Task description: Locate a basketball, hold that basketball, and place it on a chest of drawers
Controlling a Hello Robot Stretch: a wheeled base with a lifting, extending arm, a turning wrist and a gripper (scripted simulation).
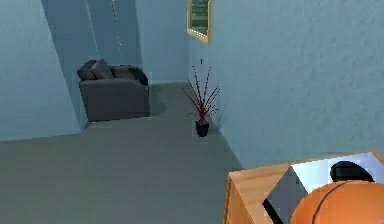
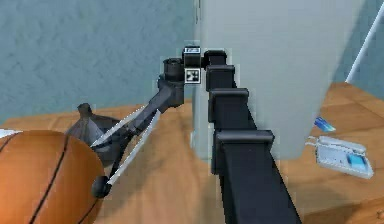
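Observation:
A large orange basketball (image 1: 345,205) with black seams lies on a wooden furniture top (image 1: 250,190) at the forward view's bottom right. In the arm side view the basketball (image 2: 40,180) is at the bottom left on the same wooden top (image 2: 170,150). The dark arm (image 2: 240,140) rises from the bottom edge, and the gripper (image 2: 98,168) reaches down and left from it. Its thin fingers (image 2: 130,125) end right at the ball's edge. I cannot tell whether the gripper holds the ball or anything else.
A tall pale grey box (image 2: 265,70) stands on the wood just behind the arm. A white handset-like thing (image 2: 340,155) lies at the right. A grey box (image 1: 285,195) and a black thing (image 1: 350,170) share the top. Beyond it are grey floor, a red-twig plant (image 1: 203,100) and a dark sofa (image 1: 113,88).

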